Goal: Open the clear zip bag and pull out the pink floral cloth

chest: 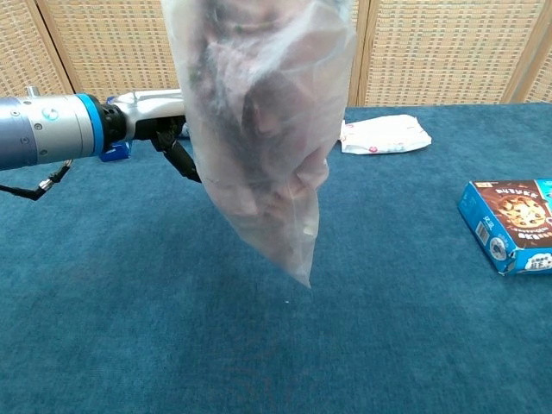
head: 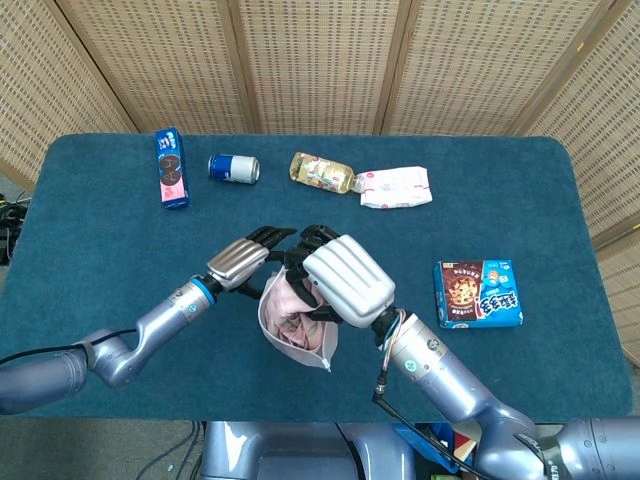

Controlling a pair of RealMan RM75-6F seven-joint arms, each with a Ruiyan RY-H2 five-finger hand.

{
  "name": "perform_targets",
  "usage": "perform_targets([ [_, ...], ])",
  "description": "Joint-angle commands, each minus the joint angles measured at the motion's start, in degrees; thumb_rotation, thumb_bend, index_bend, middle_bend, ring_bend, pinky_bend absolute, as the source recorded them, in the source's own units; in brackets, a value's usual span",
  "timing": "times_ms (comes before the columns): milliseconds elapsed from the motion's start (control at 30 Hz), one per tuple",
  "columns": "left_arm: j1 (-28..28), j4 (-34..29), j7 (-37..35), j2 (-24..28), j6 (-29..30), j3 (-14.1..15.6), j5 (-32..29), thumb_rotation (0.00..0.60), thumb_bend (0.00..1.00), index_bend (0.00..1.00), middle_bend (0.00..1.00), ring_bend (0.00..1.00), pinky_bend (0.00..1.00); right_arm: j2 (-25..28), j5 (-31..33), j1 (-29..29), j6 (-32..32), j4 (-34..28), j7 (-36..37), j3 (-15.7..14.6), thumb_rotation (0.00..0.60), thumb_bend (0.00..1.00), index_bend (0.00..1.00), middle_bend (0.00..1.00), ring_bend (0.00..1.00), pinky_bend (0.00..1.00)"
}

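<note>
Clear zip bag (chest: pixel 259 129) hangs pinched in right hand (head: pixel 345 280) fingers; left hand (head: pixel 245 258) fingers spread beside it.

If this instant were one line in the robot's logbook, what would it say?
right hand: holds clear zip bag aloft | pink floral cloth: inside | left hand: beside bag, below its top, grip unclear

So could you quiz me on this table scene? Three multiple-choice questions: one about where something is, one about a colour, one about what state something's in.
1. Where is the cookie box?
A. robot's right side of the table
B. between the hands
C. beside the can

2. What colour is the tablecloth?
A. red
B. dark blue
C. white

3. The zip bag is:
A. flat on the table
B. held up in the air
C. emptied

Answers: 1 A, it lies alone at the right edge. 2 B, blue all over. 3 B, the right hand holds it up, pink cloth inside.
</note>
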Motion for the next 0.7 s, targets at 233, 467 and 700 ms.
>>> perform_targets([
  [233,-0.1,0.4,0.8,-0.8,-0.1,-0.4,-1.0,0.6,0.43,0.5,0.0,0.0,0.0,0.3,-0.3,-0.1,0.0,-0.1,0.4,-0.2,0.6,0.82,0.79,0.52,0.42,0.23],
  [467,-0.1,0.6,1.5,-1.3,-0.1,-0.7,-1.6,0.6,0.49,0.61,0.0,0.0,0.0,0.5,-0.7,-0.1,-0.1,-0.1,0.7,-0.3,0.6,0.82,0.79,0.52,0.42,0.23],
  [700,0.0,0.5,2.8,-1.7,-0.3,-1.0,-2.7,0.6,0.58,0.69,0.0,0.0,0.0,0.5,-0.9,-0.3,0.0,0.0,1.0,-0.5,0.6,0.82,0.79,0.52,0.42,0.23],
])
